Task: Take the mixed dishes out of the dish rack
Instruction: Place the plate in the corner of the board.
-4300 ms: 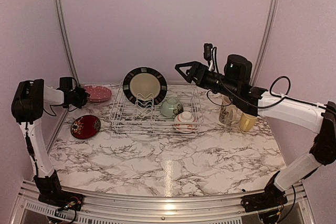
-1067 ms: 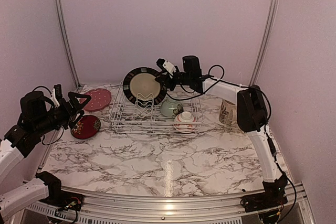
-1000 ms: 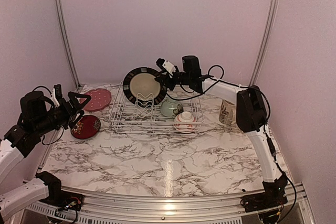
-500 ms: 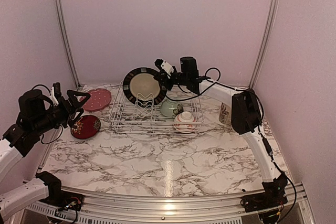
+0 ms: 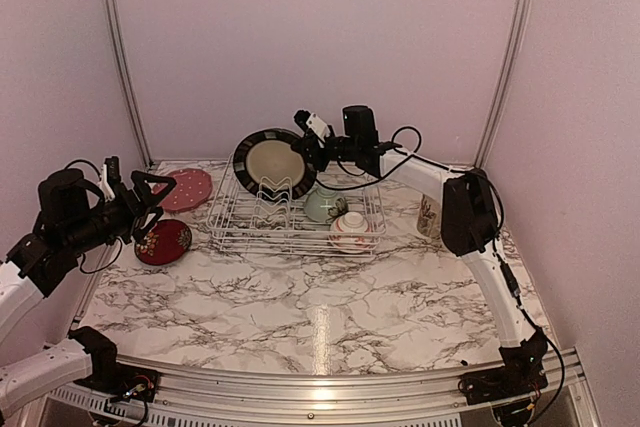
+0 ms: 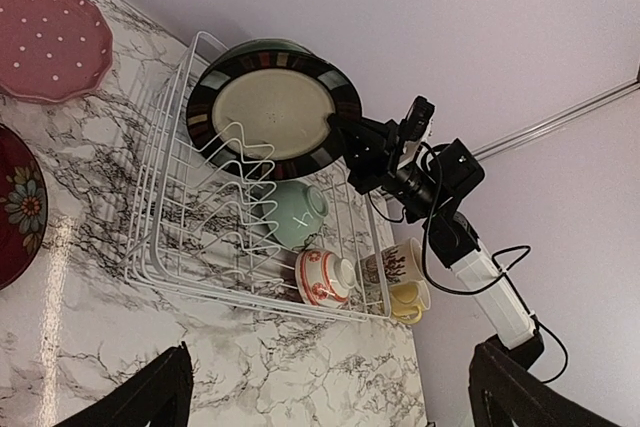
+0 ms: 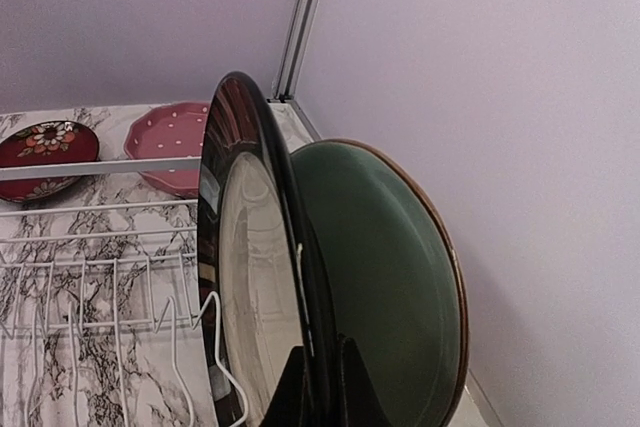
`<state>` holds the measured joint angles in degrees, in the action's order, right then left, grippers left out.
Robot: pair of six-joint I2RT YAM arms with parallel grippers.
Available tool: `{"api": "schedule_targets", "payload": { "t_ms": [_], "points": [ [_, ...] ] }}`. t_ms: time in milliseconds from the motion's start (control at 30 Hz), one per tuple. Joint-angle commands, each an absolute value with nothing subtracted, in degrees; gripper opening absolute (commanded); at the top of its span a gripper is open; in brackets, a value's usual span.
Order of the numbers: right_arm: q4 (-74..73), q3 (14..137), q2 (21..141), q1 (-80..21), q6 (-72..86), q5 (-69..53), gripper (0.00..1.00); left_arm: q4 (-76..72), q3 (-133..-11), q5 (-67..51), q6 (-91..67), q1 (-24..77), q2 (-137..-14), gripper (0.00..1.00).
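Progress: unloading about half done

Dish rack (image 5: 232, 219) at 12 o'clock holds black-rimmed plate (image 5: 275, 162), green plate (image 7: 400, 277), bowls (image 5: 325, 205). On counter (image 5: 320, 297): pink plate (image 5: 185, 187), dark-red plate (image 5: 163, 242) at 10 o'clock, mugs (image 6: 400, 277) at 2. Right fingers (image 7: 298, 387) pinch black-rimmed plate; left fingers (image 6: 165, 397) apart.

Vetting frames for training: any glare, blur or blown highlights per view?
Top external: sharp, one bright glare streak on the marble table. Left wrist: sharp, a fainter streak on the marble at left. Right wrist: black-rimmed plate very close, light reflections on its glossy rim.
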<state>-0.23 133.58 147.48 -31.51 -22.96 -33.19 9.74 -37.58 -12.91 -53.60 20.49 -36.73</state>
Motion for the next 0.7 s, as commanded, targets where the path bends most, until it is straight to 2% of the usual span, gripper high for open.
{"api": "schedule_targets", "payload": {
  "t_ms": [0,667],
  "points": [
    [2.9,134.6,141.9,-31.2,-18.9,-33.6,0.0,9.7,-39.0,-12.1,-53.8,21.3,-37.0,0.99],
    [10.6,128.7,129.6,-31.0,-7.5,-27.5,0.0,9.5,-38.6,-10.6,-54.1,23.4,-36.5,0.99]
  ]
}}
